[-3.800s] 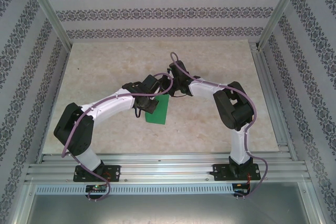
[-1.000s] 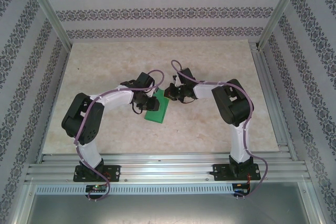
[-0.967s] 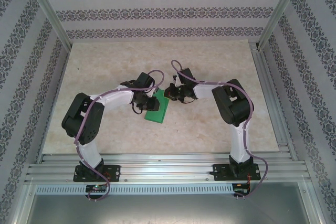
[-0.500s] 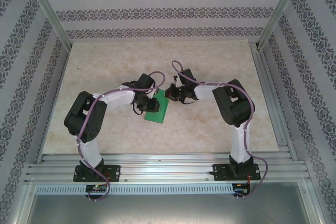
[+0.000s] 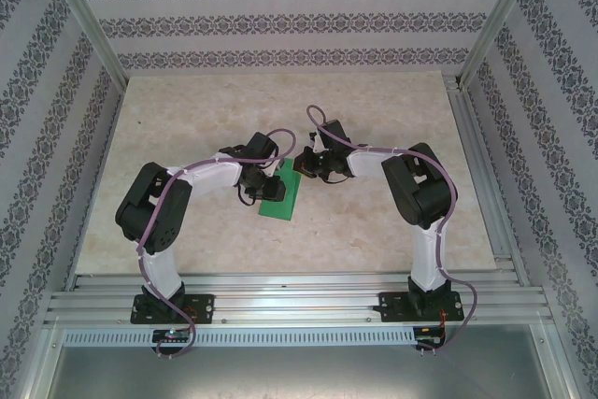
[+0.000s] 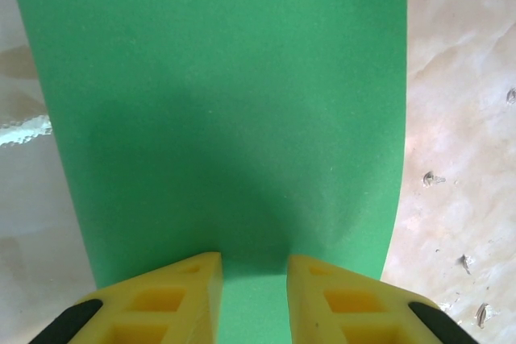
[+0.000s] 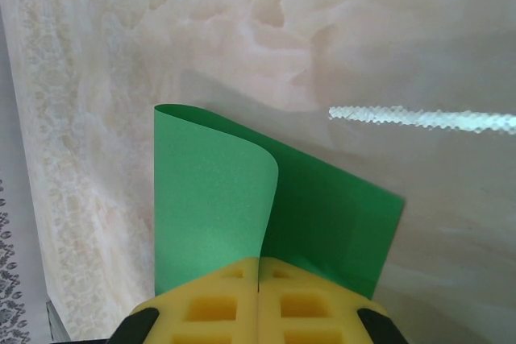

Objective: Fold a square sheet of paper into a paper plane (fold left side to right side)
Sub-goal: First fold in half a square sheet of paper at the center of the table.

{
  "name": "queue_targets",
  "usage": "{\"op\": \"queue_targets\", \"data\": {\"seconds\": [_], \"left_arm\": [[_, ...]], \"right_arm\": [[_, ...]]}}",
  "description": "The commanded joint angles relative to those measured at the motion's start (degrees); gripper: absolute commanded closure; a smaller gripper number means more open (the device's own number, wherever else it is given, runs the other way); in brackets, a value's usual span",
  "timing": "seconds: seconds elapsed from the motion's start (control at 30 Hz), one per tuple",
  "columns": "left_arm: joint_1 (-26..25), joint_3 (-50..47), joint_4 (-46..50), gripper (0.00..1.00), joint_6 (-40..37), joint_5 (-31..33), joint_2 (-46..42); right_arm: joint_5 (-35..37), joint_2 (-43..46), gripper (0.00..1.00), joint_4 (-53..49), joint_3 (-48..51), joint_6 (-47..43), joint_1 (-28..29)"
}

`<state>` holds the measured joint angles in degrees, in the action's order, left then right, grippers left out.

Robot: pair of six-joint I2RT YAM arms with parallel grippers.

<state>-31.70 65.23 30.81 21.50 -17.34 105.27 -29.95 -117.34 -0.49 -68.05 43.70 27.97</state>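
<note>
Green sheet (image 7: 211, 199) between right gripper's (image 7: 258, 263) jaws (curled)

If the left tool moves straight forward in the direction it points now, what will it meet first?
Most likely the paper: it lies directly ahead of the left tool, whose jaws stand apart. Depth is unclear, so the tool may be touching it now.

The square sheet of paper (image 5: 281, 197) is plain bright green, with no marks. It lies near the middle of the desk, a little toward the near edge, and sits slightly askew. One side is rolled over onto the other in a soft, uncreased curve. The doubled sheet shows as a narrow strip, with its lower layer flat on the desk.
</note>
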Motion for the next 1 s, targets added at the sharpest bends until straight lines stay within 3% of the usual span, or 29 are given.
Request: {"op": "queue_targets", "data": {"seconds": [0.0,0.97], "left_arm": [[-1.01,1.22,-1.61,0.71,-0.79,-0.41,0.25],[-2.09,2.02,1.25,0.71,-1.98,2.59,2.30]], "right_arm": [[1.21,2.00,1.00,-0.82,0.77,-1.30,-0.54],[2.19,1.72,0.99,-1.16,1.60,-1.77,-0.63]]}}
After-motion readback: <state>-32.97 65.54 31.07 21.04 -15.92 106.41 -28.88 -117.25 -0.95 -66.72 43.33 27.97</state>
